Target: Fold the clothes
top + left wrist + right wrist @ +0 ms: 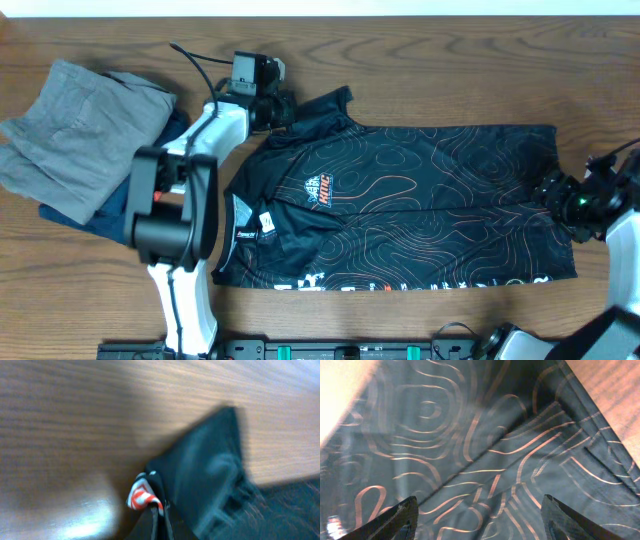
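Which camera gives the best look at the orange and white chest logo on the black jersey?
Overhead: the chest logo sits unobstructed on the spread jersey. Left wrist shows only a blurred black sleeve tip; right wrist only contour-patterned fabric, no logo.

Overhead sharp, evenly lit; left wrist v. blurred w/ glare.

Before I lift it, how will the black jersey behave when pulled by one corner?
Probably floppy: the black jersey lies flat with soft creases, so it should drape and sag. Likely slippery, since the fabric shines. It seems thin and light.
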You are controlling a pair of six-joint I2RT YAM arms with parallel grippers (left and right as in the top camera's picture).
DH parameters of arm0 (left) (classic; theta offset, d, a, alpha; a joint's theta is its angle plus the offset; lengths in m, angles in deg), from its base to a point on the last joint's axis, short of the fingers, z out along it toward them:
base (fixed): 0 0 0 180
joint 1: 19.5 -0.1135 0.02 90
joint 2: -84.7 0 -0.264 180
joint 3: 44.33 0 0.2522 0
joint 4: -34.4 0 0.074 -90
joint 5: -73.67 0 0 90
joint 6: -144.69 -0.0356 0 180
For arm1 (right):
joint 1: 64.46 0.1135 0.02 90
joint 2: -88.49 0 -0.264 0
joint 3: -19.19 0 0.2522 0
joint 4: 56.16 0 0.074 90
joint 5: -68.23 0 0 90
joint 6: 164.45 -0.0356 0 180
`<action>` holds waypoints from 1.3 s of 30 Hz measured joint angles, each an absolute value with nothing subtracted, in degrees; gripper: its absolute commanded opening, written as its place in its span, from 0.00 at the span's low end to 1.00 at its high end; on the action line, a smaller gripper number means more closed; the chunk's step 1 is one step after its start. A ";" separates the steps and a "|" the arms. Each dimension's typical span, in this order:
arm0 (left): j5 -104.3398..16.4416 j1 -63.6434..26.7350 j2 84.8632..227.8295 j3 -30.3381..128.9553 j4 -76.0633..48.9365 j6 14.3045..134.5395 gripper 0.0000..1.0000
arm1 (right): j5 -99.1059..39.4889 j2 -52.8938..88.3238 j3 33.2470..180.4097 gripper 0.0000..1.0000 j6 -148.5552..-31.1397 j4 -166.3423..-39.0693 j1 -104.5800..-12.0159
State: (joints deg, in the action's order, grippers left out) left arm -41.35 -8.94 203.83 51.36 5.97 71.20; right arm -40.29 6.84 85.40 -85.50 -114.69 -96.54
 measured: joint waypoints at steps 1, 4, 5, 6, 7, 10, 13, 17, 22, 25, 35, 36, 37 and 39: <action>-41.98 -8.91 202.30 51.36 4.44 71.18 0.06 | -39.52 5.38 85.86 0.78 -85.48 -114.61 -96.19; -43.60 -8.89 197.71 51.39 0.24 71.24 0.06 | -36.84 0.57 89.11 0.82 -85.50 -114.34 -94.05; -43.88 -8.91 196.40 51.39 -1.03 71.29 0.06 | -35.61 -1.05 90.91 0.83 -85.48 -113.60 -93.19; -44.19 -8.91 195.46 51.39 -1.97 71.24 0.06 | -34.52 -2.36 92.63 0.83 -85.50 -112.64 -92.43; -44.47 -8.91 194.74 51.39 -3.04 71.26 0.06 | -33.01 -3.78 94.62 0.83 -85.45 -111.09 -91.55; -44.80 -8.91 194.10 51.39 -5.53 71.24 0.06 | -29.10 -7.54 99.60 0.85 -85.48 -104.44 -89.48; -44.89 -8.91 194.15 51.39 -8.39 71.24 0.06 | -26.76 -10.93 101.90 0.87 -85.45 -97.27 -88.19; -44.91 -8.91 194.15 51.39 -10.06 71.24 0.06 | -25.10 -16.59 102.38 0.86 -85.45 -88.60 -87.51; -44.91 -8.91 194.15 51.39 -10.27 71.24 0.06 | -24.27 -24.87 102.38 0.85 -85.52 -81.32 -87.38; -44.89 -8.91 194.15 51.39 -10.45 71.24 0.06 | -23.83 -27.96 102.36 0.85 -86.13 -78.35 -86.55; -44.93 -8.91 194.15 51.39 -12.04 71.22 0.06 | -23.39 -29.29 102.36 0.13 -89.06 -75.37 -85.48; -44.91 -8.91 194.15 51.39 -12.13 71.24 0.06 | -23.35 -29.31 102.36 0.09 -89.17 -75.42 -85.48; -44.91 -8.91 194.15 51.39 -12.22 71.24 0.06 | -23.28 -29.33 102.36 0.07 -89.43 -75.55 -85.48; -44.91 -8.91 194.15 51.39 -12.57 71.22 0.06 | -22.76 -29.33 102.38 0.03 -89.80 -76.49 -85.50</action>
State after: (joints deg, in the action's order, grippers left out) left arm -44.91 -8.91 194.15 51.39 -12.57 71.22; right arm -22.76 -29.33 102.38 -89.80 -76.49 -85.50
